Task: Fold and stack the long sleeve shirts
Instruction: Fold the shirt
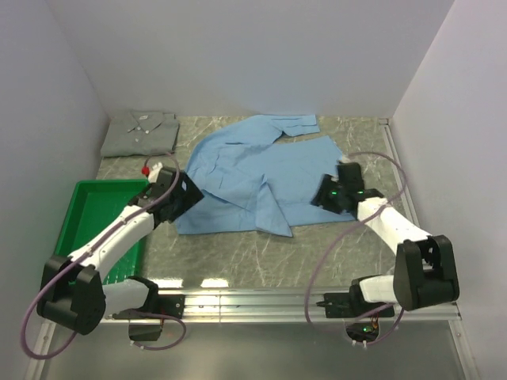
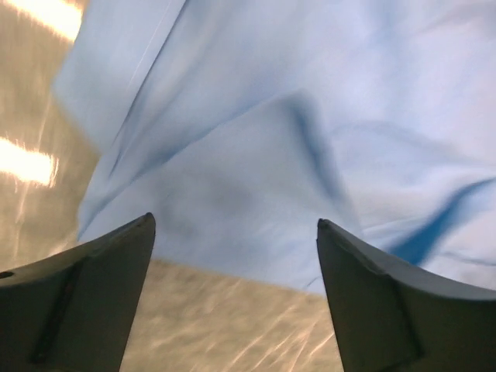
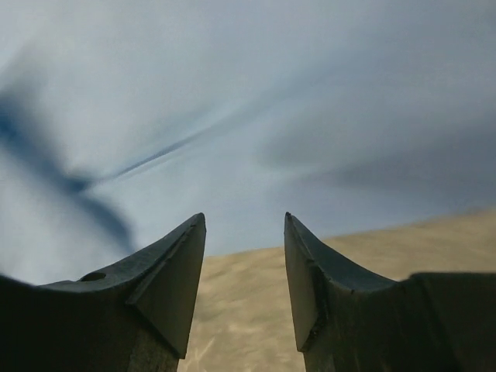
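The light blue long sleeve shirt (image 1: pixel 253 170) lies loosely spread and rumpled across the middle of the table. A pale grey-green shirt (image 1: pixel 141 132) sits folded at the back left corner. My left gripper (image 1: pixel 190 196) hovers at the blue shirt's left edge; in the left wrist view it (image 2: pixel 235 225) is wide open, with blue cloth (image 2: pixel 279 139) beyond the tips and nothing between them. At the shirt's right edge is my right gripper (image 1: pixel 321 194); in the right wrist view it (image 3: pixel 244 218) is open and empty, the cloth edge (image 3: pixel 232 116) just ahead.
A green plastic tray (image 1: pixel 83 214) rests at the left, partly under my left arm. White walls close in the table on three sides. A metal rail (image 1: pixel 261 301) runs along the near edge by the arm bases.
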`<state>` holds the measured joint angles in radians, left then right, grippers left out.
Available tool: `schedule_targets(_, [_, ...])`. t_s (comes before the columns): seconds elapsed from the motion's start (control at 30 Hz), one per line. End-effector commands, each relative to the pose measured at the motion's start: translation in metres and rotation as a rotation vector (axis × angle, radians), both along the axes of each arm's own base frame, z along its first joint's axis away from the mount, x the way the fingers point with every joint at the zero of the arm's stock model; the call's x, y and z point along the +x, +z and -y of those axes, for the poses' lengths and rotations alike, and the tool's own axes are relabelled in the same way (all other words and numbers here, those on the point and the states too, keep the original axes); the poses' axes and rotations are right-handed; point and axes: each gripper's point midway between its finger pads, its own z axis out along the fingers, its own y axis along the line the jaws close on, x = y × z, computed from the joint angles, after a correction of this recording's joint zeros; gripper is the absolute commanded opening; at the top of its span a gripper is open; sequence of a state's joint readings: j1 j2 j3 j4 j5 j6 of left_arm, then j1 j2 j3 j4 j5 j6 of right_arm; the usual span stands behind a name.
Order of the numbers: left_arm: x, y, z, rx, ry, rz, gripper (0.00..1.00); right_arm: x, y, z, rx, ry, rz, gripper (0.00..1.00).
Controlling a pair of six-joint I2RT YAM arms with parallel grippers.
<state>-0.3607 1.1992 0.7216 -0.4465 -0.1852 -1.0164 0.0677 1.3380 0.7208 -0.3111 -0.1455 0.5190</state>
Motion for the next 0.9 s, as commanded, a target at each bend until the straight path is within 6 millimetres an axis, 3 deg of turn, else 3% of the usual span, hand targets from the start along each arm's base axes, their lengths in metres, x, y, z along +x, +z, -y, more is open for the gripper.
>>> schedule_targets(0.0, [0.033,0.069,-0.016,0.121,-0.015,0.194,0.93,0.014,0.053,-0.056,-0.125,0.297,0.227,0.54])
schedule_targets(0.03, [0.036,0.08,-0.02,0.159,-0.037,0.222,0.95,0.013,0.059,-0.066,-0.153,0.336,0.253,0.54])
schedule_targets(0.07, [0.037,0.088,-0.022,0.182,-0.043,0.237,0.99,0.005,0.065,-0.093,-0.158,0.433,0.282,0.54])
schedule_targets(0.13, [0.045,0.118,-0.03,0.24,-0.054,0.306,0.99,-0.003,0.07,-0.111,-0.209,0.54,0.322,0.55])
schedule_targets(0.17, [0.048,0.134,-0.031,0.253,-0.06,0.34,0.99,-0.015,0.071,-0.13,-0.227,0.636,0.339,0.56])
schedule_targets(0.27, [0.051,0.161,-0.038,0.333,-0.099,0.394,0.99,-0.038,0.066,-0.155,-0.315,0.768,0.348,0.57])
schedule_targets(0.4, [0.054,0.178,-0.046,0.396,-0.106,0.438,0.99,-0.059,0.055,-0.174,-0.451,0.896,0.348,0.59])
schedule_targets(0.67, [0.052,0.141,-0.042,0.394,-0.14,0.407,0.99,-0.077,0.033,-0.191,-0.629,1.031,0.282,0.58])
schedule_targets(0.87, [0.05,0.141,-0.046,0.405,-0.123,0.405,0.99,-0.075,0.018,-0.199,-0.71,1.066,0.252,0.52])
